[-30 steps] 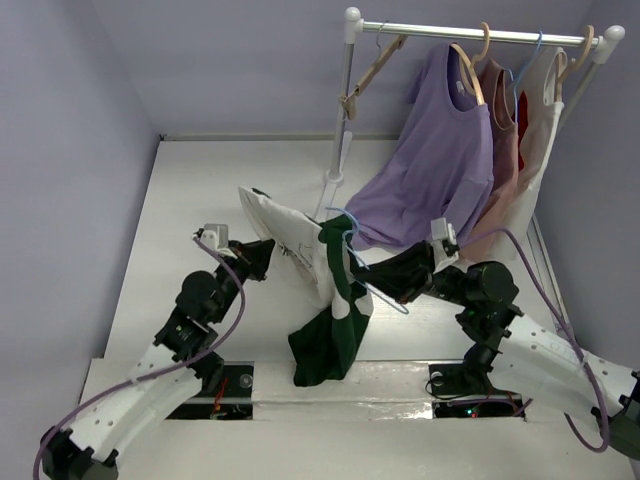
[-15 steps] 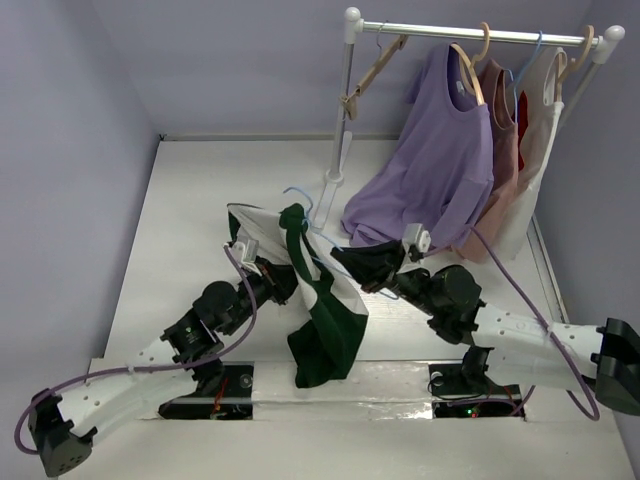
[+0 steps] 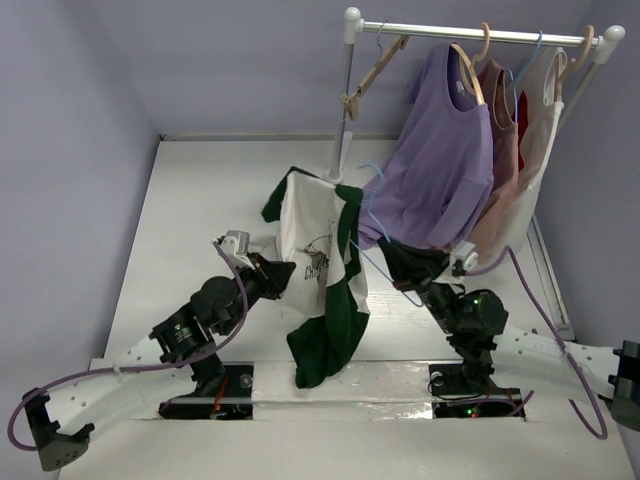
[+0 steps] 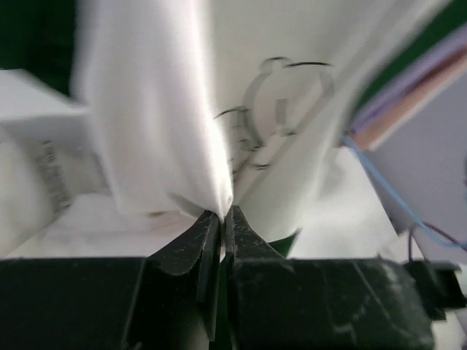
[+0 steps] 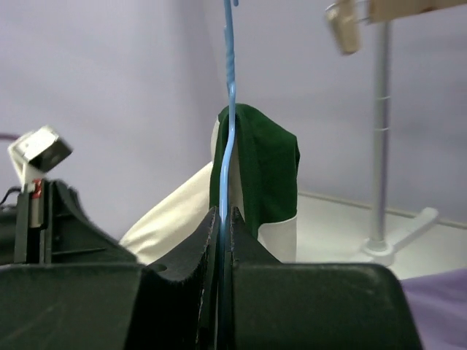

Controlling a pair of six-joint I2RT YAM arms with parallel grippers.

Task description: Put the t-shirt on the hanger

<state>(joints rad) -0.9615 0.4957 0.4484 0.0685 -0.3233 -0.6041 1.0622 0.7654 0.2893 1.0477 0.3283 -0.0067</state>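
Mid-frame in the top view, the t-shirt [image 3: 318, 262] hangs lengthwise top to bottom, its black chest lettering unreadable, the left gripper [image 4: 225, 215] pinching its white cloth, the right gripper [image 5: 225, 213] pinching the upright hanger [image 5: 228, 87] wire.

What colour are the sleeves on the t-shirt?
Dark green; the sleeves show best in the top external view.
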